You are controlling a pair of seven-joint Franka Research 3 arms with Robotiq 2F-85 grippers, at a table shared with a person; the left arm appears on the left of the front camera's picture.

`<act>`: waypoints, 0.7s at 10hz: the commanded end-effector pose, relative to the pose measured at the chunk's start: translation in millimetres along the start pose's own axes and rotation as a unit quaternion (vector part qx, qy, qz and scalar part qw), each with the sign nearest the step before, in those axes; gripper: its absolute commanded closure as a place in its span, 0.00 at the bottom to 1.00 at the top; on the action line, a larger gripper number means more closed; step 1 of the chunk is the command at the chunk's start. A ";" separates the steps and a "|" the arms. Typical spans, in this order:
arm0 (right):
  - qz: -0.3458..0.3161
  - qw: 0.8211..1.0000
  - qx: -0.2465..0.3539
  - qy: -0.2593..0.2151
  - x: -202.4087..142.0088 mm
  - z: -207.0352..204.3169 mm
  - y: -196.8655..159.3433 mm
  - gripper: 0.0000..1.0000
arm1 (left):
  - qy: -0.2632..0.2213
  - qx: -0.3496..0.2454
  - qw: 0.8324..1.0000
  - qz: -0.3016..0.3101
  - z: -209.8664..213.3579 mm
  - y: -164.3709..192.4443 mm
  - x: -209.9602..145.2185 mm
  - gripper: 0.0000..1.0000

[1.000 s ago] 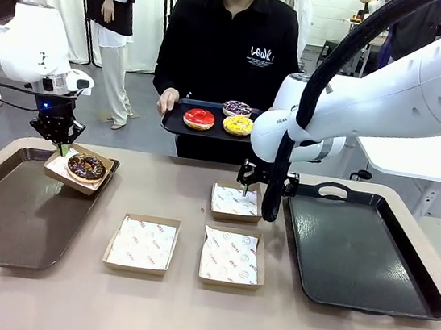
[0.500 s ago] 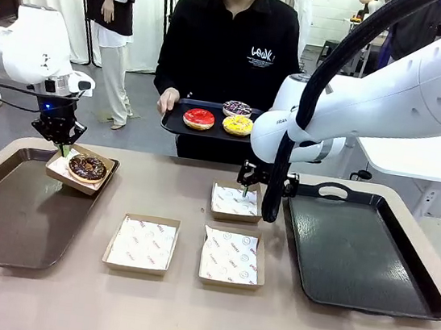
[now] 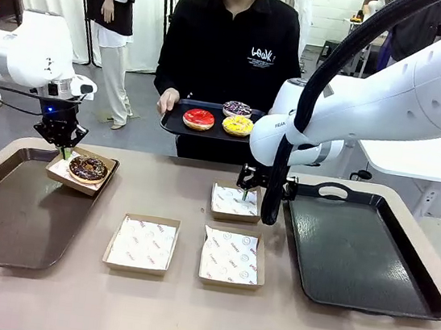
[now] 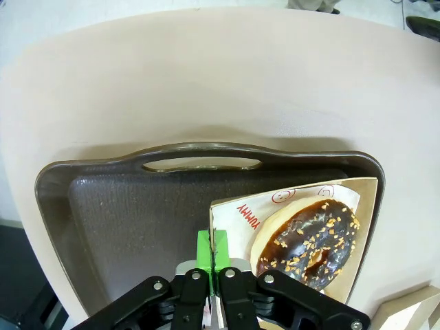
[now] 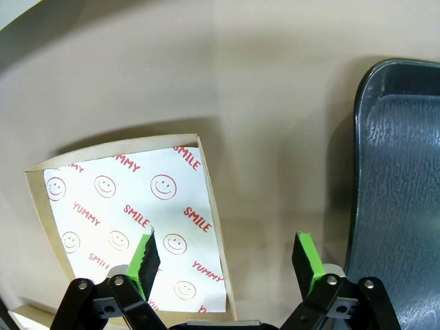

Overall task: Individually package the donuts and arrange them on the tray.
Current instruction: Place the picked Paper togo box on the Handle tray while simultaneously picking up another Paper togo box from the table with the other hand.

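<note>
Sitting in a box (image 4: 368,206), chocolate donut (image 4: 289,237) shows pale sprinkles.

A beige table (image 3: 184,315) with rounded corners is seen from the robot's side. A brown handled tray (image 3: 1,226) is set at its left end and a black handled tray (image 3: 355,256) at its right end. Between them, three shallow cardboard boxes are laid directly on the tabletop, each lined with white printed paper: one near left (image 3: 142,244), one near right (image 3: 229,256), and one farther back (image 3: 236,202), just beside the black tray.
</note>
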State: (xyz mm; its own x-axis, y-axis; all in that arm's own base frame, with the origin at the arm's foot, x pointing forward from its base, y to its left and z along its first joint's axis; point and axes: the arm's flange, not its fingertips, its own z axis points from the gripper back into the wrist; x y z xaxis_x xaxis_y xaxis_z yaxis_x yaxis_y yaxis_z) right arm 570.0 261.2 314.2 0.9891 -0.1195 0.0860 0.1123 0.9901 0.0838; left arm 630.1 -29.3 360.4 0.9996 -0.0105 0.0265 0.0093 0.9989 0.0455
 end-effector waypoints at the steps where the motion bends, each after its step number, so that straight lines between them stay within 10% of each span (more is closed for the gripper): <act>1: 0.005 1.000 -0.008 -0.006 3.0 -1.6 5.3 0.00 | 0.005 0.018 1.000 0.008 2.3 -3.5 6.3 0.99; 2: 0.008 1.000 -0.007 -0.006 3.2 -2.2 5.6 0.00 | 0.004 0.020 1.000 0.007 2.0 -2.9 5.8 0.99; 3: 0.014 1.000 -0.005 -0.008 3.2 -2.7 5.6 0.53 | 0.007 0.020 1.000 0.007 1.9 -2.8 5.6 0.40; 4: 0.016 1.000 -0.005 -0.006 3.3 -2.6 5.7 0.58 | 0.009 0.019 1.000 0.006 2.5 -3.4 5.3 0.40; 5: 0.015 1.000 -0.005 -0.006 3.8 -2.5 5.7 1.00 | 0.009 0.019 1.000 0.006 3.2 -3.1 5.0 0.00; 6: 0.014 1.000 -0.006 -0.006 3.8 -2.2 5.8 1.00 | 0.009 0.020 1.000 0.007 4.2 -3.2 4.6 0.37; 7: 0.015 1.000 -0.007 -0.006 4.2 -2.2 6.0 1.00 | 0.010 0.018 1.000 0.007 5.2 -2.9 4.3 0.00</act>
State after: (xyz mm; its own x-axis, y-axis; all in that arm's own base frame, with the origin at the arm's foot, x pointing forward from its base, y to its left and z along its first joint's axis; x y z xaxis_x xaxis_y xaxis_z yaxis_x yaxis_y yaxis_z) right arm 570.6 263.3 314.3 0.9900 -0.1109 0.0877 0.1035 0.9910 0.0847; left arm 631.1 -30.3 361.5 0.9997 -0.0185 0.0165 0.0175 0.9981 0.0592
